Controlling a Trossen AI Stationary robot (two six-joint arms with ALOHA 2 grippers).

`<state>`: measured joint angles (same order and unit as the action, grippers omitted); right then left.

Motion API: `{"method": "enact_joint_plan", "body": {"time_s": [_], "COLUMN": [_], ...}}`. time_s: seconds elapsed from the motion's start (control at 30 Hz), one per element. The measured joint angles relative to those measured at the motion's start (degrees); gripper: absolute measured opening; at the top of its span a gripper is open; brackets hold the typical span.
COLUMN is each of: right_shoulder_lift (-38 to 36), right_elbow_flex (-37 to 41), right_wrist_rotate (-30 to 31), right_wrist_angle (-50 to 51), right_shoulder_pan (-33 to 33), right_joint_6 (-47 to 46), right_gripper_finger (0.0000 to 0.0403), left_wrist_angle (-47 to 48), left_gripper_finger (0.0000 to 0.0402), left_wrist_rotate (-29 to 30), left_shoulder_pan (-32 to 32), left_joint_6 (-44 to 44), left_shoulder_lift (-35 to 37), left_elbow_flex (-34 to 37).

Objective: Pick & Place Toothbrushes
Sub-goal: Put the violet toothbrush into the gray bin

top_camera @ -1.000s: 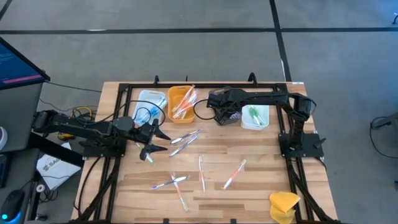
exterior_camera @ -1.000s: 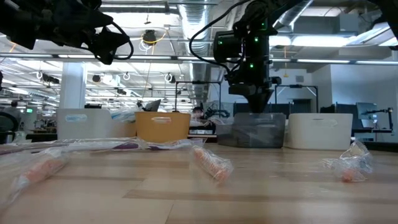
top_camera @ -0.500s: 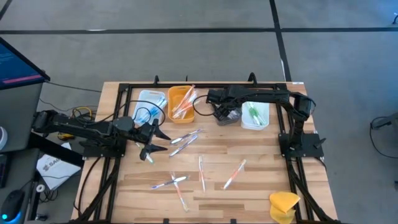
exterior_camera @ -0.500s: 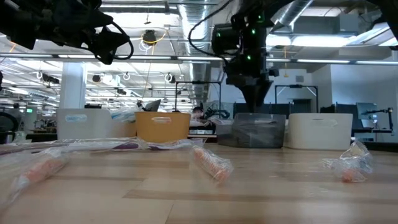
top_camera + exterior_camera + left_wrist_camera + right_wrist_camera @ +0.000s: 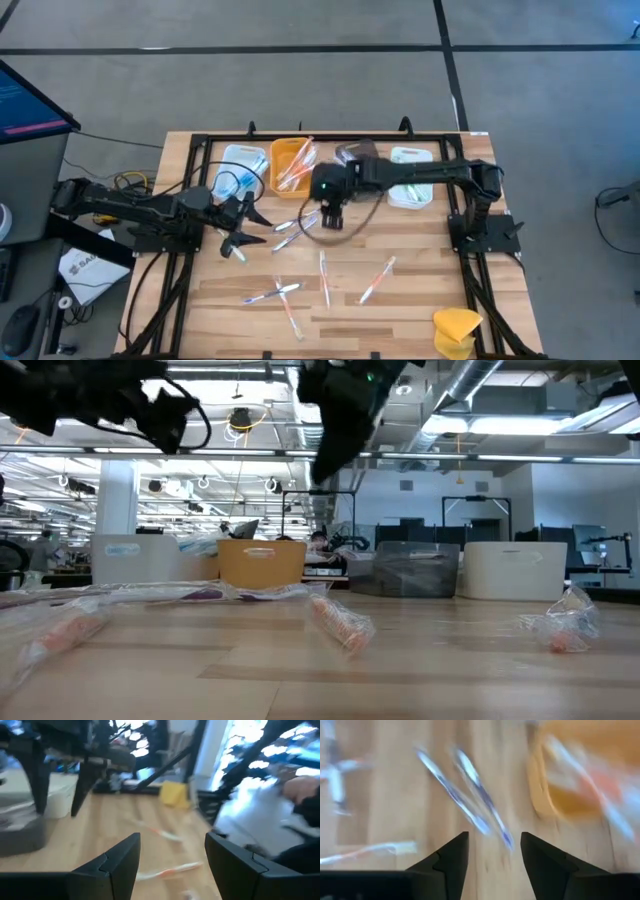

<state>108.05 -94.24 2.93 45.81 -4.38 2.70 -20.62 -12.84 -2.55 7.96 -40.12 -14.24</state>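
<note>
1. From my remote seat: the right gripper [image 5: 331,215] is out over the middle of the table, fingers apart with nothing between them. In its wrist view I see bare wood in the gap.
2. Just ahead of its fingertips lie two blue-handled toothbrushes [image 5: 470,802], side by side and angled. Off to one side of them is the orange tray [image 5: 580,775] with more brushes in it. From above, those same two blue ones [image 5: 297,224] lie just beside the gripper, on the side toward the left arm.
3. The left gripper [image 5: 240,228] is over its own side of the table, fingers spread, holding nothing. A red-handled toothbrush [image 5: 170,869] lies on the wood just beyond its fingertips, with another [image 5: 155,831] farther out.
4. More loose brushes are nearer the front edge than either gripper, including a red one [image 5: 376,280] and a crossed pair [image 5: 272,292].
5. Hard to read: the right wrist view is heavily blurred, so I can't count what's in the orange tray. The right arm covers part of the dark tray [image 5: 358,154] and the white tray [image 5: 412,158] in the overhead view. In the low view the wrapped brushes [image 5: 340,622] are plain to see.
</note>
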Motion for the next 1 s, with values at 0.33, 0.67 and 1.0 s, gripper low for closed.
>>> {"method": "enact_joint_plan", "body": {"time_s": [0.33, 0.67, 1.0], "right_shoulder_lift": [0.43, 13.73, 24.05], "right_elbow_flex": [-0.01, -1.59, -12.58], "right_wrist_rotate": [-0.09, 0.04, -0.28], "right_wrist_angle": [-14.01, -22.55, -13.07], "right_shoulder_pan": [5.51, 5.36, 7.55], "right_joint_6": [9.93, 14.86, 15.3], "right_gripper_finger": [0.0162, 0.019, 0.0234], "left_wrist_angle": [0.09, 1.05, 0.89], "left_gripper_finger": [0.0218, 0.0218, 0.0218], "left_wrist_rotate": [-5.64, -5.64, -5.53], "left_shoulder_pan": [-0.01, 0.0, 0.04], "left_joint_6": [1.49, 1.35, 0.81], "left_shoulder_lift": [11.41, 10.52, 9.33], "left_elbow_flex": [-0.02, -0.09, -0.04]}}
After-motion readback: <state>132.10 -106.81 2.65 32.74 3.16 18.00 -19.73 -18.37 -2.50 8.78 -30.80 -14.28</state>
